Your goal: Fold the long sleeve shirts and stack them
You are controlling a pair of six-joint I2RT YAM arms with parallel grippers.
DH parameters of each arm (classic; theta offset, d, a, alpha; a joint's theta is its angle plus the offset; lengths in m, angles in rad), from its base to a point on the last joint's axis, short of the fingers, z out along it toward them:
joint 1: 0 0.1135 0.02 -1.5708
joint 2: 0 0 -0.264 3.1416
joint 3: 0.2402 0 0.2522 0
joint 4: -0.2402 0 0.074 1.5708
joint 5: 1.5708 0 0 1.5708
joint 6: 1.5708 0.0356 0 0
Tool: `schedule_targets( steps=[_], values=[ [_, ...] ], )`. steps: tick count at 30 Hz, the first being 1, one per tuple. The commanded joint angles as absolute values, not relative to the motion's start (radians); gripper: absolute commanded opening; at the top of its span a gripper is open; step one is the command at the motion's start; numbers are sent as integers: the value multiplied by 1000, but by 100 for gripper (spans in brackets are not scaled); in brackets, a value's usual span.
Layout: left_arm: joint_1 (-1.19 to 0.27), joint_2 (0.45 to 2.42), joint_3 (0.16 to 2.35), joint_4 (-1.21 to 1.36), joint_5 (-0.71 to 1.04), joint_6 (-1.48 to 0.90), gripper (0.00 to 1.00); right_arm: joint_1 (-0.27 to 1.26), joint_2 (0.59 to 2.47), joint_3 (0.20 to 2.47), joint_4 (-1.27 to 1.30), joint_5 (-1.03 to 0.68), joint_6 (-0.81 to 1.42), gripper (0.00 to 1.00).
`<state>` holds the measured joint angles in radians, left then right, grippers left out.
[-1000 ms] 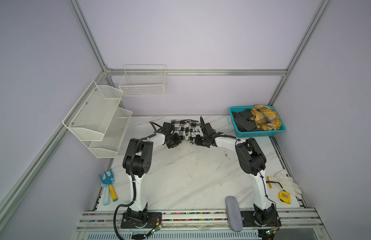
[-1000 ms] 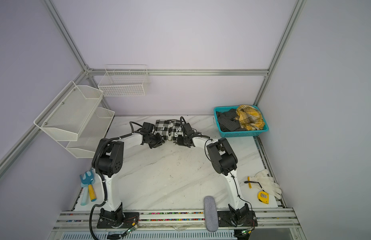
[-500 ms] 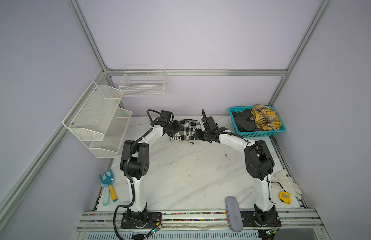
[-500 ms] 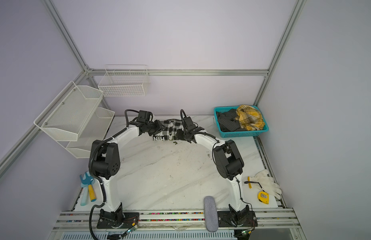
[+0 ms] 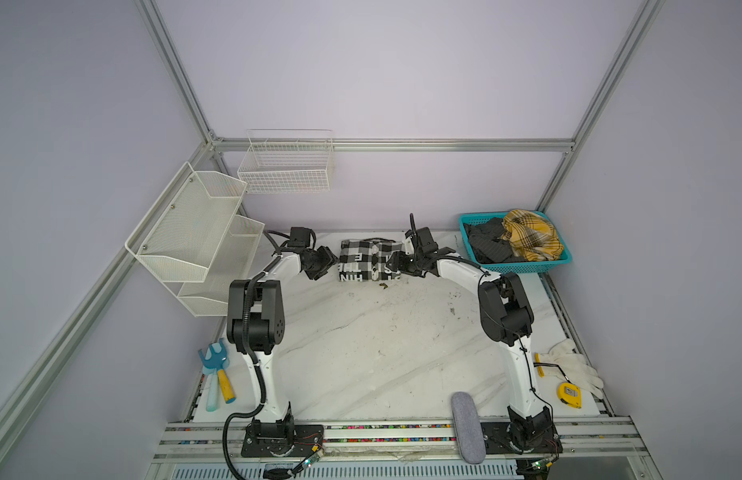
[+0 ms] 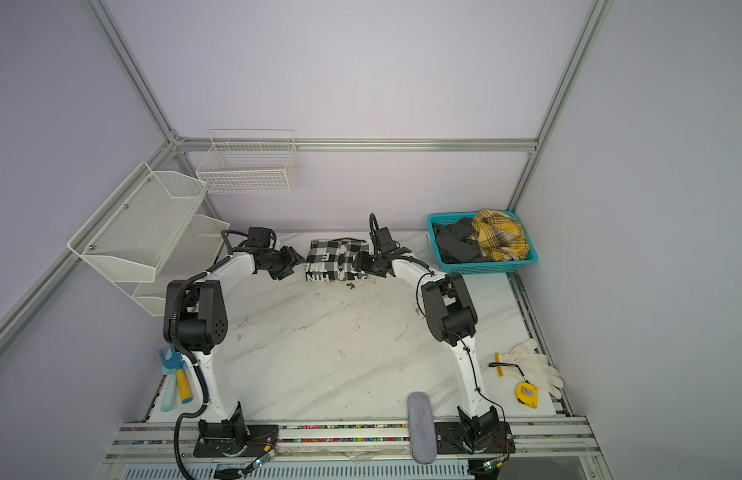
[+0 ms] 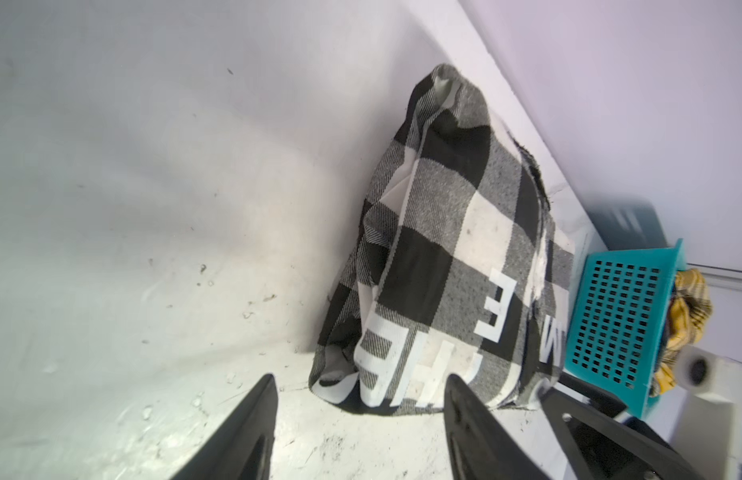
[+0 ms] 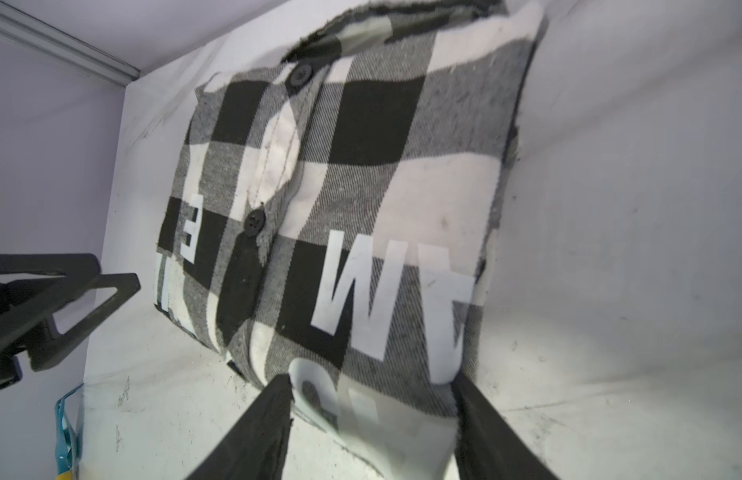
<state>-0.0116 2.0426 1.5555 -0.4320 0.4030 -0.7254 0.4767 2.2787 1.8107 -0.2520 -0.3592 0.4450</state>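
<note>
Marble tabletop, folded checked shirt between two spread grippers

Marble tabletop, white with grey veins, fills the floor of a lilac-walled cell framed in aluminium. At its far edge, close to the back wall, lies the checked shirt. It is black and white in large squares and folded into a compact rectangle, and both top views show it there. White block lettering runs across its front. The right wrist view adds a placket with two dark buttons.

The left gripper sits just beside the shirt's left edge. Seen from its own wrist, the left gripper has its jaws wide apart with nothing clamped, and the shirt lies just ahead of the tips. The right gripper is at the shirt's right edge. From its wrist, the right gripper is also spread wide. The shirt's near edge reaches in between the tips, blurred, and is not pinched.

A teal basket stands in the far right corner, near the folded shirt. It holds a yellow plaid shirt and a dark grey shirt, both crumpled.

Along the front right lie a grey pouch, a yellow tape measure and a white glove
</note>
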Motion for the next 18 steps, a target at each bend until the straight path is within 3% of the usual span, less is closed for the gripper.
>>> schedule_targets(
  steps=[1,8,11,16,18],
  values=[
    [-25,2028,1499,-359,516,-739,63,479,2289,1843,-248,-398,467,62],
    [-39,2086,1490,-287,587,-763,57,479,2291,1829,-237,-399,481,60],
    [-52,2118,1512,-284,597,-767,49,480,2310,1842,-234,-412,493,50],
    [-54,2130,1510,-285,588,-790,25,480,2288,1810,-221,-397,518,30],
    [-54,2115,1490,-293,578,-795,20,479,2271,1782,-221,-394,518,23]
  ],
)
